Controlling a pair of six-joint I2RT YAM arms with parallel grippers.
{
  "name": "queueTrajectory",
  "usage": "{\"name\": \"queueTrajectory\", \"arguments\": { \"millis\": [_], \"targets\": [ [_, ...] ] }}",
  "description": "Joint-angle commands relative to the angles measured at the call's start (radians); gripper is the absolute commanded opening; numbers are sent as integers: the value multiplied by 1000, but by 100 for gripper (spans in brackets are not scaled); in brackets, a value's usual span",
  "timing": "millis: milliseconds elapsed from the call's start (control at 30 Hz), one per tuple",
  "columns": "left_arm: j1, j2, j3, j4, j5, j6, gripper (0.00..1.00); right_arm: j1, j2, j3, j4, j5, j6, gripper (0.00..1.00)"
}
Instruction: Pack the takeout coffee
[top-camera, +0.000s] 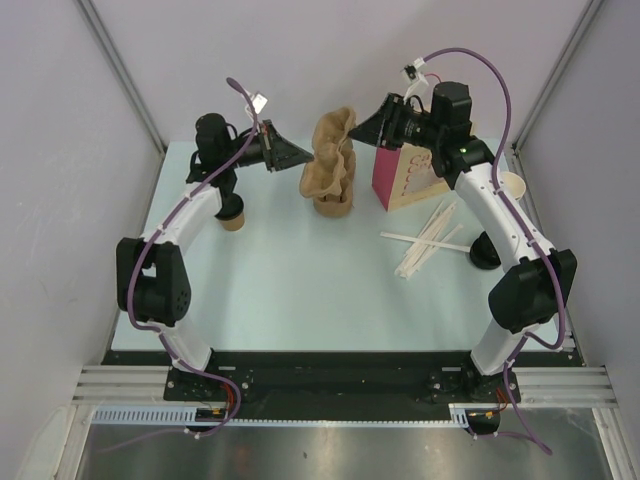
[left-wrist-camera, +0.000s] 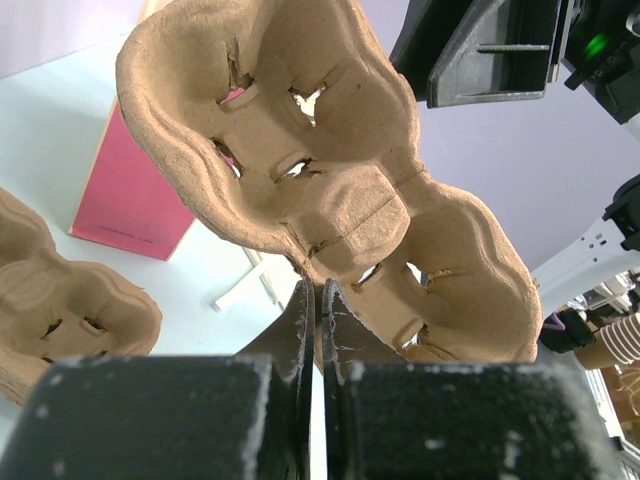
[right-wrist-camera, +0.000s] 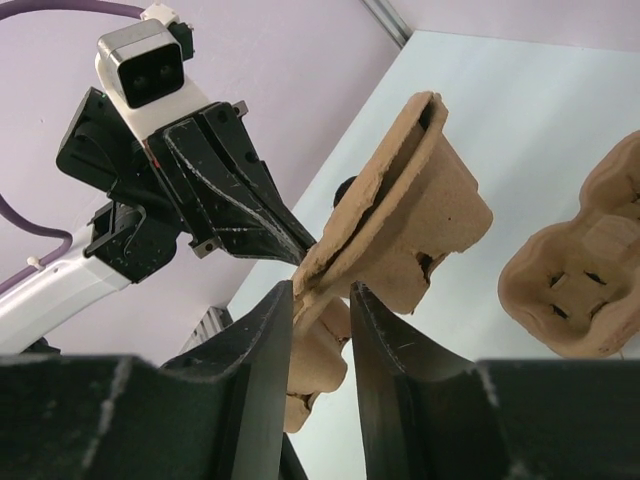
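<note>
While left tool (left-wrist-camera: 316, 292) pinches carrier (left-wrist-camera: 335, 190), jaws shut

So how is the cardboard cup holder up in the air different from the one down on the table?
The lifted cup carrier is held above the table, while the other cup carrier lies on it. The lifted one is tipped up on edge; the other lies flat. The left end effector is pinched shut on the lifted one; no end effector grips the other. Both are brown moulded pulp with cup wells.
</note>
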Motion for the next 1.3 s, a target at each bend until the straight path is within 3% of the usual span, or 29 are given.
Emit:
{"name": "queueTrajectory", "arguments": {
  "millis": [0,200,767,1133,1267],
  "targets": [
    [-15,-57,7,5,24,51,0,-3,-8,32,28,1,-1,33],
    [-15,-62,-3,24,36,35,0,-3,-1,24,26,3,-4,27],
    [-4,-40,-18,133,33,-74,0,-30,-34,-14,39,-30,11,31],
    [-10,-55,-24,103,30,-38,0,-23,-21,-3,54,-34,24,31],
    [-27,-72,-7,-2,18,92,0,-14,-15,-7,49,-30,22,30]
  ]
}}
